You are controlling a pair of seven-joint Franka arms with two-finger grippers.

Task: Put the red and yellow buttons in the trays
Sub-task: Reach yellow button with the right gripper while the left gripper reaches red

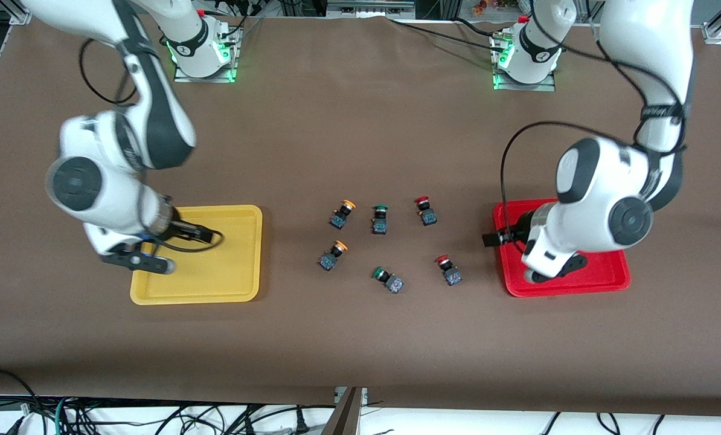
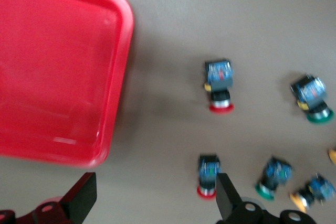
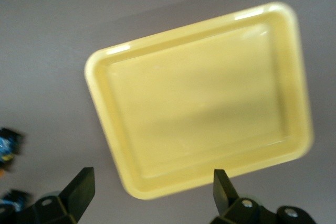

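Observation:
Six buttons lie mid-table. Two have red caps (image 1: 425, 211) (image 1: 448, 269), two have orange-yellow caps (image 1: 342, 213) (image 1: 331, 254), and two have green caps (image 1: 380, 218) (image 1: 387, 278). The red tray (image 1: 602, 275) lies toward the left arm's end and the yellow tray (image 1: 227, 266) toward the right arm's end. Both hold nothing. My left gripper (image 2: 155, 184) is open and empty, above the red tray's (image 2: 58, 66) edge nearest the buttons. A red-capped button (image 2: 208, 174) lies by one finger. My right gripper (image 3: 152, 184) is open and empty over the yellow tray's (image 3: 199, 108) edge.
Brown cloth covers the table. The arm bases (image 1: 203, 48) (image 1: 526, 57) stand at the edge farthest from the front camera. Cables hang below the table edge nearest the front camera.

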